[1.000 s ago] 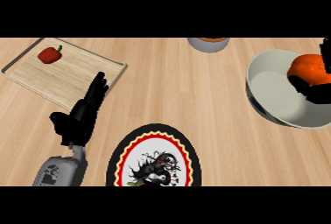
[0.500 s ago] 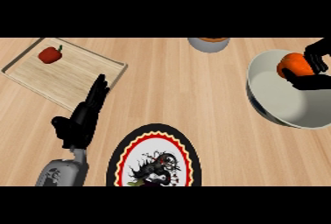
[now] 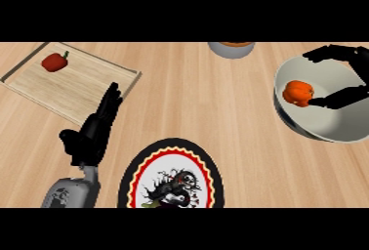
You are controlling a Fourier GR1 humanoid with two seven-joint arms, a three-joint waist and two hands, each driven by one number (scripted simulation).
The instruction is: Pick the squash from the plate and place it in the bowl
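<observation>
The orange squash (image 3: 297, 93) lies inside the white bowl (image 3: 290, 122) at the right, against its left wall. My right hand (image 3: 344, 96) reaches in from the right edge over the bowl and is open. Its fingers (image 3: 333, 51) are spread above the far rim, and its thumb points at the squash, just beside it. The black, red and white patterned plate (image 3: 137, 166) at the bottom centre holds no squash. My left hand (image 3: 96, 131) rests open, fingers up, left of the plate.
A wooden tray (image 3: 79, 93) at the upper left carries a red bell pepper (image 3: 54, 61). A grey cup (image 3: 231, 48) with something orange inside stands at the far edge, between the tray and the bowl.
My right hand's fingers have uncurled from the squash and spread apart. The squash now sits lower and further left in the bowl. The left hand has not moved.
</observation>
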